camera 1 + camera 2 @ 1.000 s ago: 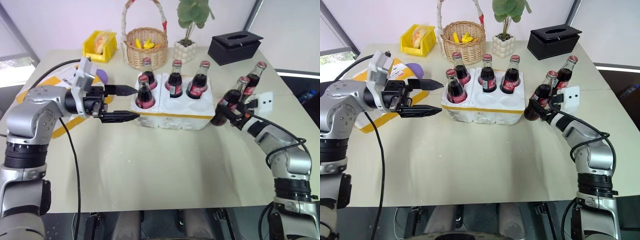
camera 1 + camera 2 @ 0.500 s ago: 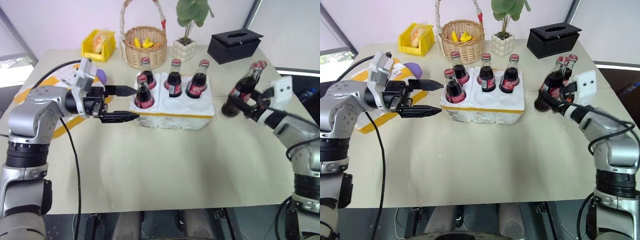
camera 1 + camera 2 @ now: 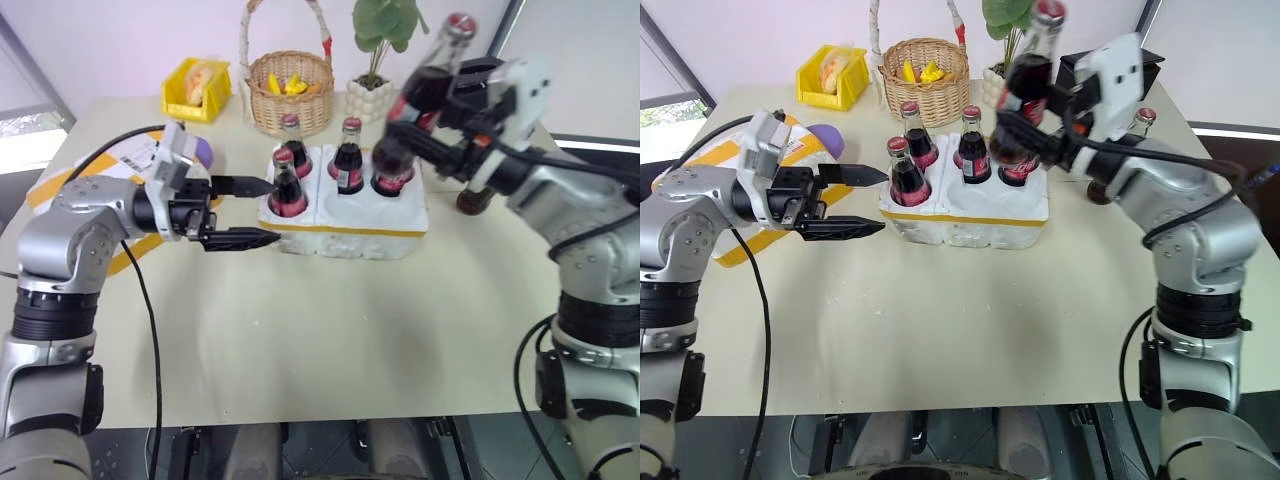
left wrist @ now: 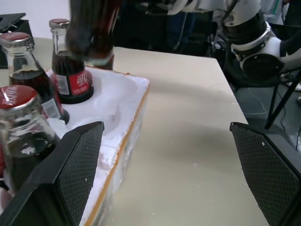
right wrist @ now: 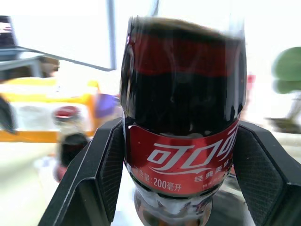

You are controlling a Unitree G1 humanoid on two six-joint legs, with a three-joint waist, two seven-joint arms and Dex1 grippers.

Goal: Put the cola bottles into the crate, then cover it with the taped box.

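Left eye view: the right tool (image 3: 425,110) is clamped on one cola bottle (image 3: 428,85), carried tilted in the upper centre of the frame, above the back right of the crate (image 3: 345,222). Risk: the tilted base may strike a red cap of a seated bottle or catch the styrofoam rim between wells, tipping the bottle; a slip in the clamp would drop glass onto the crate. Count: four bottles seated in wells, one in the air, one standing on the worktop (image 3: 330,330) at right (image 3: 474,200), partly hidden by the arm; six in all. Two front wells look vacant.

Right eye view: the left tool (image 3: 862,201) hangs with its fingers spread wide apart, holding nothing, just left of the crate. Its upper finger lies close to the front left bottle (image 3: 906,180); any nudge could rock it. One taped box (image 3: 725,245) lies at the left edge, mostly behind the arm.

Left wrist view: one vacant well (image 4: 115,96) shows beside three seated bottles.

Right wrist view: black fingers (image 5: 101,176) flank the red label on both sides.
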